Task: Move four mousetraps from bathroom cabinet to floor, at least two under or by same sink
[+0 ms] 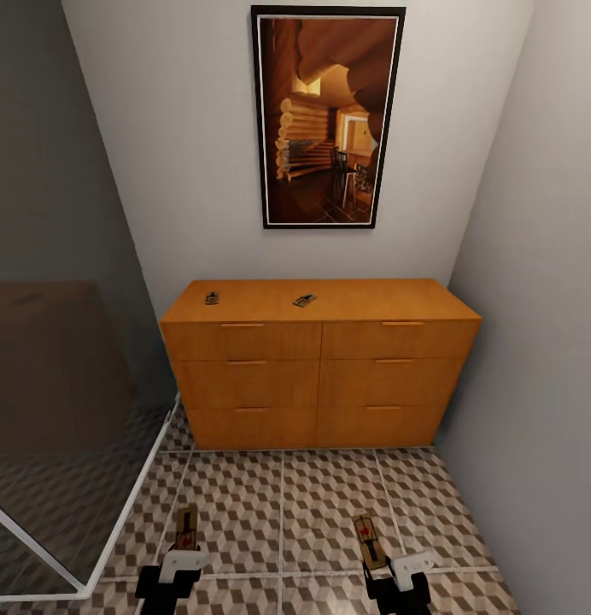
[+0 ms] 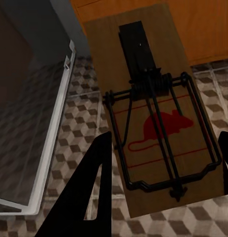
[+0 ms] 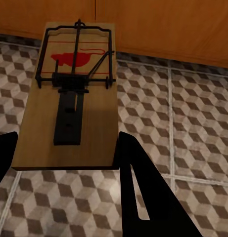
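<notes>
The robot faced the orange-brown cabinet (image 1: 321,363) in a bathroom corner, each arm carrying a mousetrap above the cube-patterned floor (image 1: 278,504). The left gripper (image 1: 183,547) was clamped on the edges of one mousetrap (image 2: 156,118), its red mouse print and dark wire bar facing up between the black fingers (image 2: 91,182). The right gripper (image 1: 383,551) was likewise closed on a second trap (image 3: 74,98), held out flat toward the drawers. Two more traps lay on the cabinet top, one near its left end (image 1: 212,297) and another toward the middle (image 1: 304,300), well apart. A framed picture (image 1: 327,115) hung on the wall above, and a glass panel (image 1: 56,410) stood at the robot's left.
</notes>
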{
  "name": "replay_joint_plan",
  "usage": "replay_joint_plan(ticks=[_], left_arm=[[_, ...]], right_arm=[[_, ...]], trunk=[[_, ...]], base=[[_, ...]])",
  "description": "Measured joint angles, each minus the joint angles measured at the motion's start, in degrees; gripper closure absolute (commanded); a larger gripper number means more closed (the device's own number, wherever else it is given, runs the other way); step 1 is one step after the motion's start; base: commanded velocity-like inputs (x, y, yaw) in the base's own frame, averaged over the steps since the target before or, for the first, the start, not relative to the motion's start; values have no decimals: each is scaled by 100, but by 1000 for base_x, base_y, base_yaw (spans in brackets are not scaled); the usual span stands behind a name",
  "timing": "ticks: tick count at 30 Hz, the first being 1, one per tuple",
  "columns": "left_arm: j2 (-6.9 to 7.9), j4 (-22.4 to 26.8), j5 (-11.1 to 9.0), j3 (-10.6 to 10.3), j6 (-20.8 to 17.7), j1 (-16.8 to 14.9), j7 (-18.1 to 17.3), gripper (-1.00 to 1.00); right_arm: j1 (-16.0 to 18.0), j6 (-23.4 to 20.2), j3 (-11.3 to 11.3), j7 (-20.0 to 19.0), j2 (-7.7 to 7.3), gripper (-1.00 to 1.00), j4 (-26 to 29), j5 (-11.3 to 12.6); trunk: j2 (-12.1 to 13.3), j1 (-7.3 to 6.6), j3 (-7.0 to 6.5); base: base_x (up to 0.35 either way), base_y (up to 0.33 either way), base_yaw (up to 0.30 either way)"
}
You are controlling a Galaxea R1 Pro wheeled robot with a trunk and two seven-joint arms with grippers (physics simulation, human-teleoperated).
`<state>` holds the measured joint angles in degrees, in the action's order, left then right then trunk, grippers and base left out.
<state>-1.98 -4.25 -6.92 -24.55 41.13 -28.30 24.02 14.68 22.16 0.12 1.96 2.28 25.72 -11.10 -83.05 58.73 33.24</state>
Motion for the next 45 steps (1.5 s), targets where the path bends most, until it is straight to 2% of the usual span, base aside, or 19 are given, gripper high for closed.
replay_joint_plan(ticks=[4, 9, 17, 29, 45], left_arm=[[1, 0, 1, 0, -10, 0, -38, 100], [2, 0, 1, 0, -17, 0, -59, 100], [-7, 0, -3, 0, -22, 0, -59, 100], [-7, 0, -5, 0, -22, 0, -59, 100], [-6, 1, -1, 0, -22, 1, -58, 100]], right_arm=[[0, 1, -7, 1, -6, 100, -2, 1], [0, 2, -12, 61, -95, 100, -2, 26], [-2, 4, -3, 255, -98, 100, -1, 38], [-2, 4, -8, 269, -97, 100, -1, 38], [0, 5, -11, 299, -90, 100, -3, 39]], trunk=[[0, 0, 0], [0, 0, 0], [0, 0, 0], [0, 4, 0], [0, 0, 0]], base=[[0, 0, 0], [0, 0, 0], [-11, 0, 0], [-285, 0, 5], [-51, 0, 212]])
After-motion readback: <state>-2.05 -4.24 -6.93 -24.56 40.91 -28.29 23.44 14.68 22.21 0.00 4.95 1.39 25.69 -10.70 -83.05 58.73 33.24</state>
